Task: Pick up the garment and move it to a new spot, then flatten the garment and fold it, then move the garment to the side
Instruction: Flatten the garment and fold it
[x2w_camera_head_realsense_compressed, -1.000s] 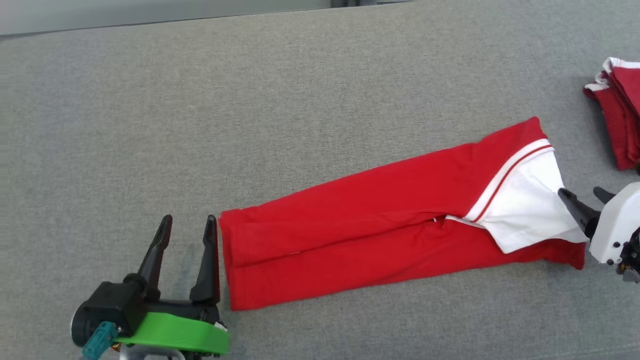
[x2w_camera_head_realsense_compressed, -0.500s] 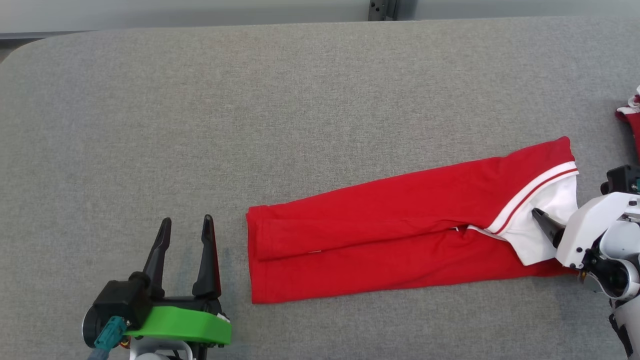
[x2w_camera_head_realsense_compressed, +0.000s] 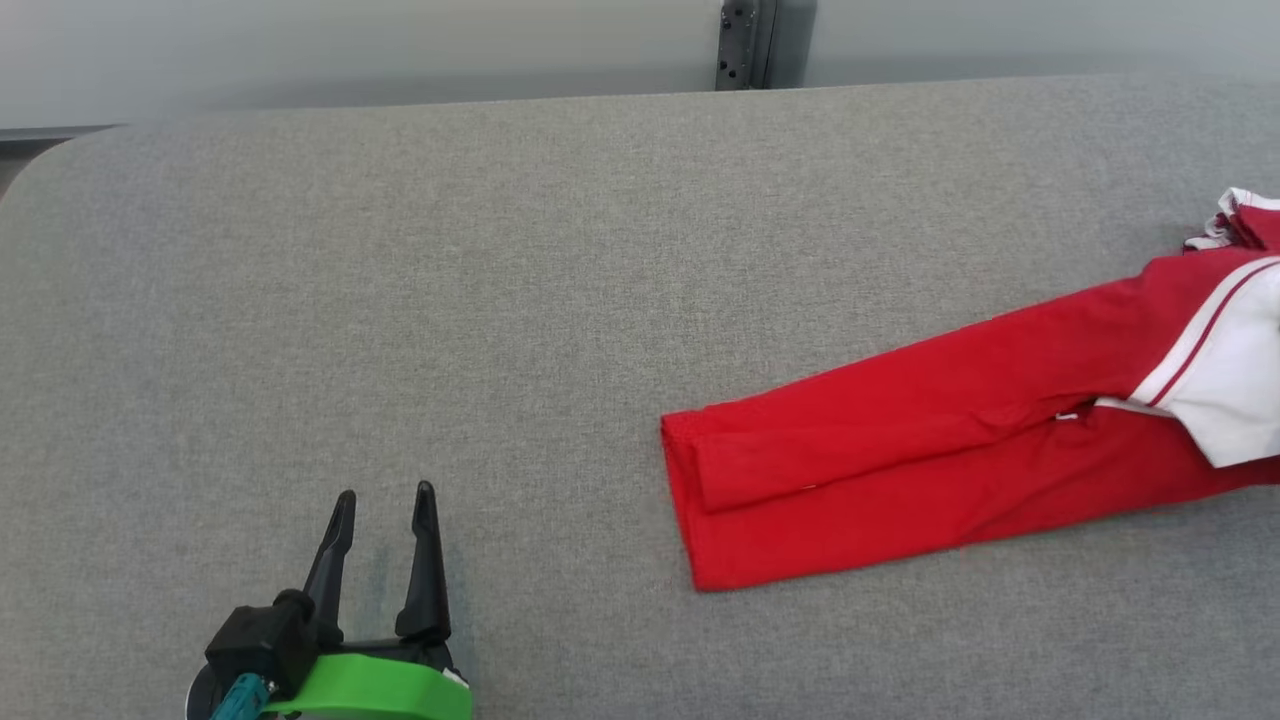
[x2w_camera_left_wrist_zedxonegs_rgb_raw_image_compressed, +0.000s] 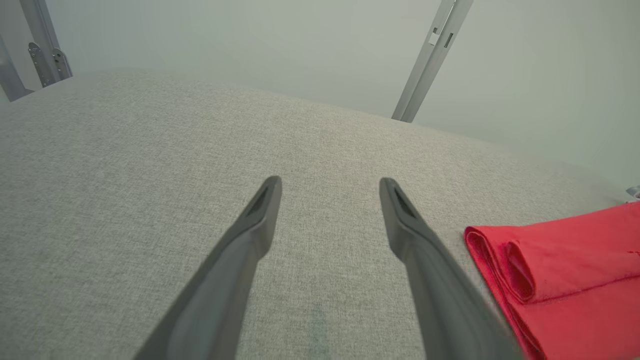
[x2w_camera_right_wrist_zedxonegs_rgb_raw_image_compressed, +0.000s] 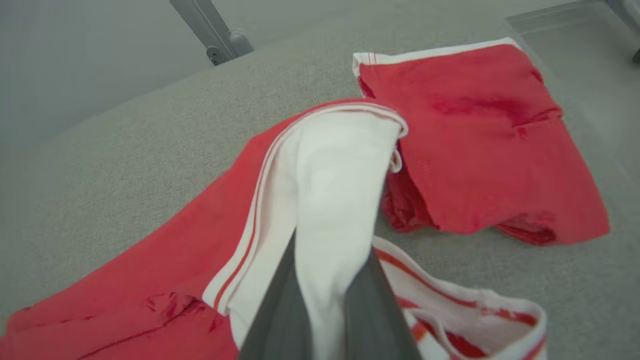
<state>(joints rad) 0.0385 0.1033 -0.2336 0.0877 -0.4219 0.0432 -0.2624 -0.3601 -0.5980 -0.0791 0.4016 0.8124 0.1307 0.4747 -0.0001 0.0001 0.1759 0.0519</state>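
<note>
Here, left hand (x2w_camera_head_realsense_compressed: 385, 492) hovers spread; right hand (x2w_camera_right_wrist_zedxonegs_rgb_raw_image_compressed: 332, 252) pinches the garment (x2w_camera_head_realsense_compressed: 900, 440)

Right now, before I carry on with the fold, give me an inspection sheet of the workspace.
Surface: grey fabric table, flat.
Job's things: red garment stretched out lengthwise, its white panel lifted at one end.
Clutter: folded red garment close beside that lifted end.
Grippers: left gripper open over bare table, apart from the garment; right gripper shut on the white panel.
Cables: teal connector at the left gripper's base.
Surroundings: pale wall and grey metal post behind the table.
</note>
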